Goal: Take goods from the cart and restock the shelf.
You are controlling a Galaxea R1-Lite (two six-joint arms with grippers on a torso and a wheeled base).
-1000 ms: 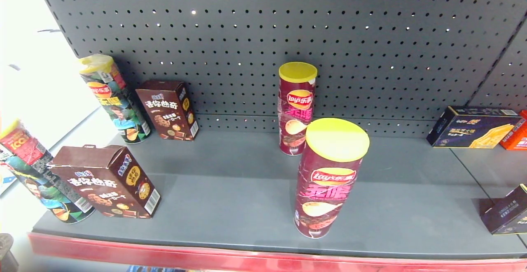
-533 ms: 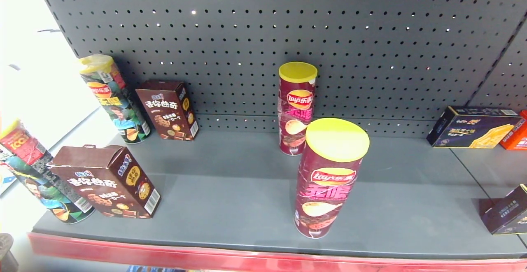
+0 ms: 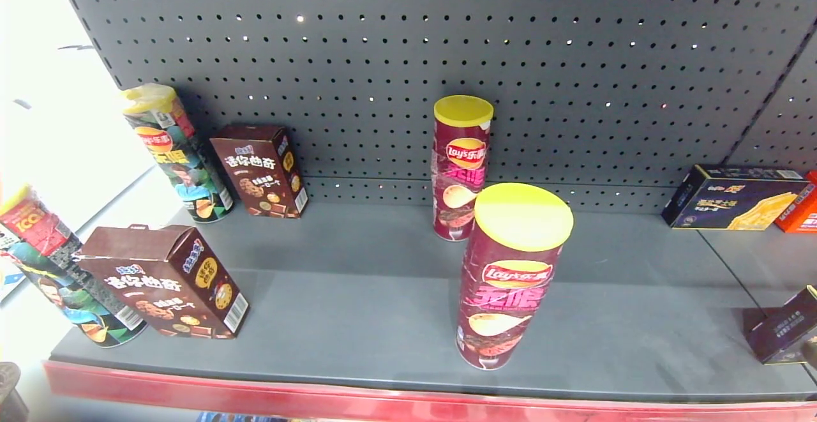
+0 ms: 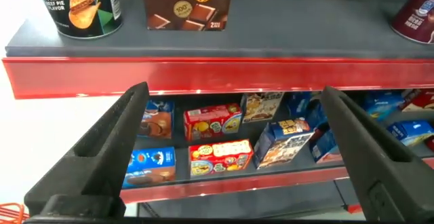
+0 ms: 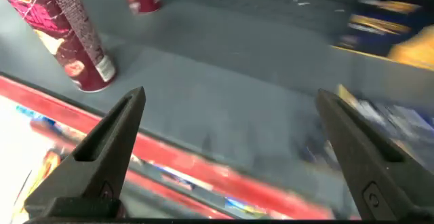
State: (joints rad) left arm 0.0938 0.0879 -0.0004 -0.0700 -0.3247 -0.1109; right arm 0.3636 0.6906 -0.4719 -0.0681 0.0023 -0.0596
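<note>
Two maroon chip cans with yellow lids stand on the grey shelf (image 3: 357, 307), one near the front (image 3: 507, 275) and one at the back (image 3: 461, 166). Brown cookie boxes sit front left (image 3: 167, 281) and back left (image 3: 260, 170). My left gripper (image 4: 234, 156) is open and empty, hanging in front of and below the shelf's red edge (image 4: 217, 75), under a cookie box (image 4: 186, 3). My right gripper (image 5: 230, 149) is open and empty, just off the shelf front, to the right of the front maroon can (image 5: 68, 34).
Green-patterned cans stand at the far left (image 3: 175, 150) (image 3: 60, 269). Dark blue boxes lie at the right (image 3: 734, 198) (image 3: 782, 329), beside an orange box (image 3: 801, 214). A pegboard (image 3: 383, 39) backs the shelf. The lower shelf holds several small boxes (image 4: 217, 142).
The head picture has barely shifted. A faint blur has come in at its lower right edge by the dark blue box. The goods on the shelf have not moved.
</note>
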